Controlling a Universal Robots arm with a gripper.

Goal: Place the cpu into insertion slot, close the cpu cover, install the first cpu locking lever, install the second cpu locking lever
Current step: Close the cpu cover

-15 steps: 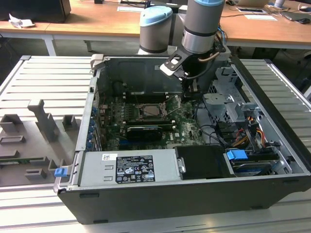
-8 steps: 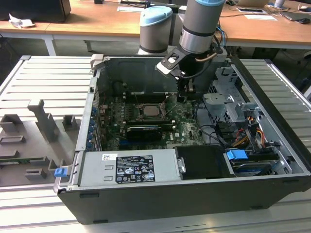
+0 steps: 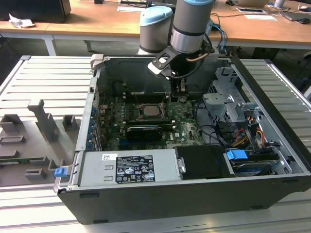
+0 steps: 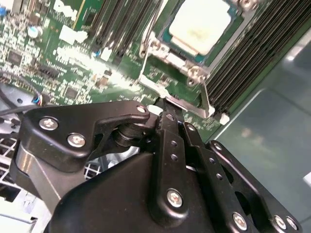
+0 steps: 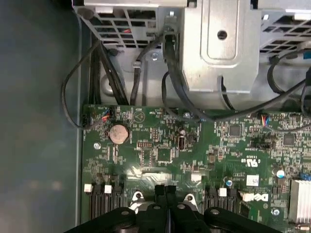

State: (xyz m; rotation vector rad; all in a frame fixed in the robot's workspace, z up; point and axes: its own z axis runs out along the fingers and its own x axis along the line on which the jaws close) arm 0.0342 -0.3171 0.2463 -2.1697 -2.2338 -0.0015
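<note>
The cpu [image 4: 199, 23] lies pale and flat in the insertion slot [image 3: 137, 110] on the green motherboard. The silvery cpu cover [image 4: 181, 59] lies down around it. A thin metal locking lever [image 4: 192, 108] runs along the socket's edge. My gripper [image 4: 166, 103] is shut, its black fingertips together right at that lever, apparently touching it. In the exterior view the gripper [image 3: 181, 98] hangs inside the open case, just to the exterior view's right of the cpu [image 3: 148, 111]. In the first wrist view the closed fingers [image 5: 166, 194] are over the board, between the memory slots.
Long black memory slots [image 4: 257, 53] flank the socket. A metal drive cage [image 3: 228, 104] with cables stands to the exterior view's right. The grey power supply [image 3: 129, 167] fills the case's near side. Grey fixtures [image 3: 43, 119] sit on the table outside.
</note>
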